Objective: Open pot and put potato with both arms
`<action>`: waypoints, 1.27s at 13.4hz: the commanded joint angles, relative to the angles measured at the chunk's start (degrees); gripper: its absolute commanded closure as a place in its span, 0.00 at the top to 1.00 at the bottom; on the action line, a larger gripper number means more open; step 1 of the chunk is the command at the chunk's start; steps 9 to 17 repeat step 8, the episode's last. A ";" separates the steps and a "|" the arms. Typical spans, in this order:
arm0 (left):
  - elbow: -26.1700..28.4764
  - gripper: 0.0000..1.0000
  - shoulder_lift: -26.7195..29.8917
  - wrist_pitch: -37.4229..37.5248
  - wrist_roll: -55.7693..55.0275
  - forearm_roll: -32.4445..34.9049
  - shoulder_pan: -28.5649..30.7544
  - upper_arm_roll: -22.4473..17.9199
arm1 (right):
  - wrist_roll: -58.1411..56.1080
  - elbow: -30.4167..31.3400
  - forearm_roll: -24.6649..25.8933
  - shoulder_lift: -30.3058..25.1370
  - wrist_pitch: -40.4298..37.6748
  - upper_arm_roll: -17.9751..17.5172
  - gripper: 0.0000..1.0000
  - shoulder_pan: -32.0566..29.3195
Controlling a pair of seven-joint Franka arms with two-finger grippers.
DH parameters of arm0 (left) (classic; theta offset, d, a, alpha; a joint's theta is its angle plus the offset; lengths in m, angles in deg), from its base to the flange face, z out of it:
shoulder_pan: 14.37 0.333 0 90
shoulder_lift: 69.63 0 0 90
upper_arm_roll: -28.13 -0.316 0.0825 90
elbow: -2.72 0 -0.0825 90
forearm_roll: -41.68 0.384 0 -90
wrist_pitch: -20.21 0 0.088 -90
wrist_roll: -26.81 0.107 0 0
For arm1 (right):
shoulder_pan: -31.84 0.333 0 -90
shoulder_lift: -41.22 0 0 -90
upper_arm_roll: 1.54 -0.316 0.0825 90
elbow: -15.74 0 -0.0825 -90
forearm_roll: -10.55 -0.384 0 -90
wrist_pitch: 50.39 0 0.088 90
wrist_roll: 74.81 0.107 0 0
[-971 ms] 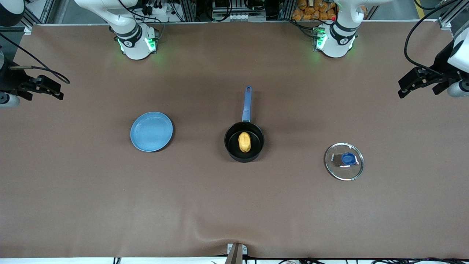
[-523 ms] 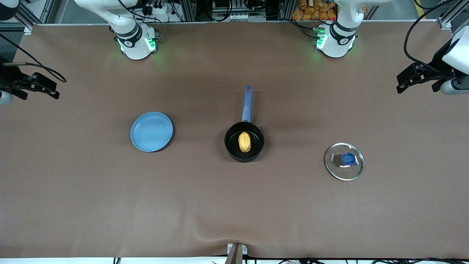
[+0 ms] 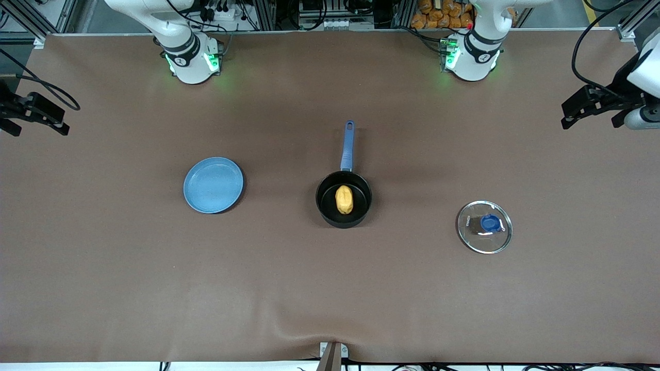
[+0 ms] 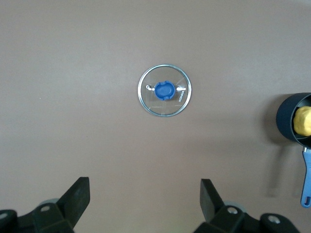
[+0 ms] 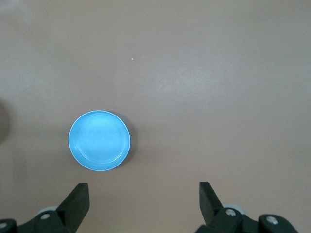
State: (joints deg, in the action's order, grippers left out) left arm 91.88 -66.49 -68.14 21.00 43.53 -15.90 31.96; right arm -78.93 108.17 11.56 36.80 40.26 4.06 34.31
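Observation:
The black pot [image 3: 330, 211] with a long blue handle [image 3: 348, 147] stands mid-table with no lid on it. The yellow potato [image 3: 344, 199] lies inside it. The glass lid [image 3: 484, 226] with a blue knob lies flat on the table toward the left arm's end. My left gripper [image 3: 572, 111] is open and empty, high over that end of the table; its wrist view shows the lid [image 4: 164, 91], the pot [image 4: 286, 116] and the potato [image 4: 303, 121]. My right gripper [image 3: 49, 116] is open and empty, high over the right arm's end.
A flat light-blue plate [image 3: 213, 185] lies empty toward the right arm's end, beside the pot; it also shows in the right wrist view [image 5: 99, 141]. Brown cloth covers the table. A small bracket [image 3: 332, 353] sits at the table edge nearest the front camera.
My right gripper has drawn back toward its end of the table. My left gripper has shifted slightly. The pot, potato, lid and plate have not moved.

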 commanded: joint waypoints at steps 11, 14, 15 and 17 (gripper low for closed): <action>-0.66 1.00 0.64 1.16 0.81 1.22 0.03 -0.14 | -0.80 -0.41 0.31 -0.51 -1.09 -0.50 1.00 -0.62; -0.66 1.00 0.64 1.16 0.81 1.22 0.03 -0.14 | -0.80 -0.41 0.31 -0.51 -1.09 -0.50 1.00 -0.62; -0.66 1.00 0.64 1.16 0.81 1.22 0.03 -0.14 | -0.80 -0.41 0.31 -0.51 -1.09 -0.50 1.00 -0.62; -0.66 1.00 0.64 1.16 0.81 1.22 0.03 -0.14 | -0.80 -0.41 0.31 -0.51 -1.09 -0.50 1.00 -0.62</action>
